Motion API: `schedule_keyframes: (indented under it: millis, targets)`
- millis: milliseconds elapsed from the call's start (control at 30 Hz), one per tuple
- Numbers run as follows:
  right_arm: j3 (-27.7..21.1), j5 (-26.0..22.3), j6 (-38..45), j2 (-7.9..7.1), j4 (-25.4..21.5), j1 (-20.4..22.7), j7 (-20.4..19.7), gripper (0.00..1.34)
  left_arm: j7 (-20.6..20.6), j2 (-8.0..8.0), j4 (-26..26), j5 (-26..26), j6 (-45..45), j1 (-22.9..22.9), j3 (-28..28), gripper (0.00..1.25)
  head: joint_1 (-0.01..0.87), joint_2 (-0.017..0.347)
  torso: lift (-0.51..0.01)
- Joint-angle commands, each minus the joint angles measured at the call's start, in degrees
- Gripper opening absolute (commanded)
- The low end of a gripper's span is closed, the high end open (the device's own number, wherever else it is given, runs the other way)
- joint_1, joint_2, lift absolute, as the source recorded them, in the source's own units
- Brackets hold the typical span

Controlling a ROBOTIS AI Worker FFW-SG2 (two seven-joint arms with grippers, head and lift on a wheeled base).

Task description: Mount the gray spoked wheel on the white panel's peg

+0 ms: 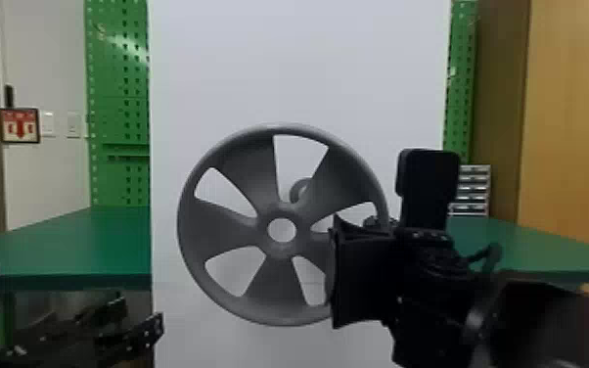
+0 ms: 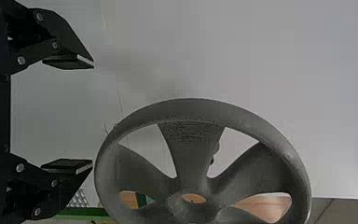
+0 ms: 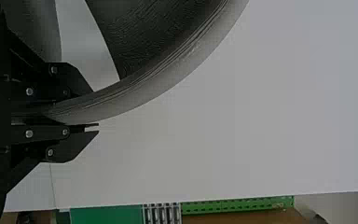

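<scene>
At the lower left of the head view, the black two-fingered left claw is held low in front of the white upright panel; in its own wrist view its fingers are spread wide, with nothing gripped between them. Behind it, at the left, the green counter is seen. In the centre, the gray five-spoked wheel is held upright, facing the panel, with its round hub hole below and a little left of the short round gray peg, which is seen through a gap between spokes. At the right of the wheel, its rim is pinched by the black right claw, whose fingers are drawn nearly together around it. If the wheel were pushed forward on this line, the peg would probably be met by a spoke or pass through the gap, so a small lift and a shift to the right seem to be called for first. Because the wheel is gripped at one edge only, it could be twisted or tilted in the fingers by any knock against the peg. If the rim were released before the hub was fully seated, the wheel could be dropped.
</scene>
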Motion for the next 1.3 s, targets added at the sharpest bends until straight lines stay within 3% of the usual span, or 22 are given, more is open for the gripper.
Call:
schedule_keyframes:
  millis: [0,767,1267]
  targets:
    - [-0.7,-0.2,0.1,-0.43,0.2,-0.8,-0.1,0.16,0.0,0.06,0.1,0.0,0.1,-0.1,-0.1,0.76,0.091,-0.008,-0.482]
    - [-5.2,-6.1,2.1,-1.92,1.9,-3.9,0.0,0.16,0.0,0.15,0.3,-0.2,0.1,-0.6,-0.6,0.75,0.091,-0.008,-0.482]
    - [-6.2,-7.6,2.0,-2.01,2.7,-4.4,0.0,0.16,0.0,0.24,0.4,-0.2,0.1,-0.7,-0.9,0.75,0.091,-0.008,-0.482]
